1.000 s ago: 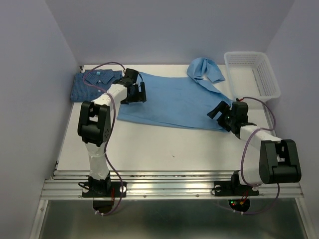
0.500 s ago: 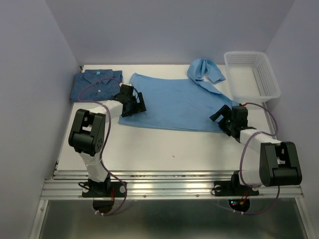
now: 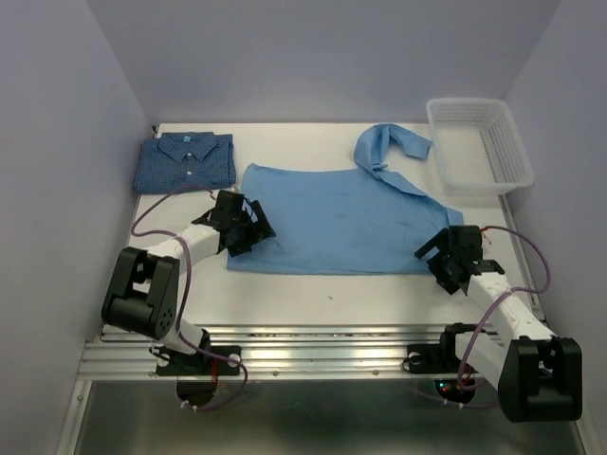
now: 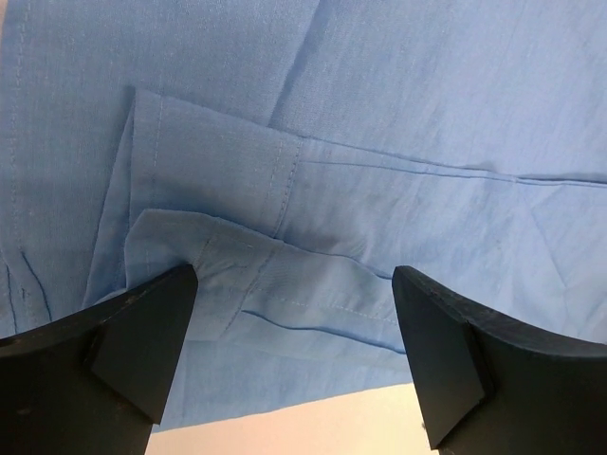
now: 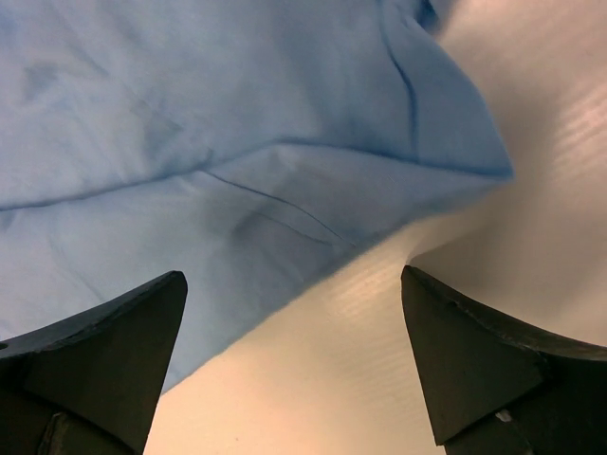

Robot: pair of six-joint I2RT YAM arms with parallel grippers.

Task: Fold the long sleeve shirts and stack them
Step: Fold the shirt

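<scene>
I saw my left gripper (image 3: 250,227) and right gripper (image 3: 439,256), jaws wide open and empty, at near corners of the sky-blue shirt (image 3: 332,213)

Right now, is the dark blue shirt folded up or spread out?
Folded up. The dark checked shirt is a neat rectangle with its collar on top, while the light blue shirt lies spread out.

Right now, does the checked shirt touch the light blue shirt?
Apart. The top external view shows a narrow strip of white table between the folded checked shirt and the left edge of the light blue shirt.
</scene>
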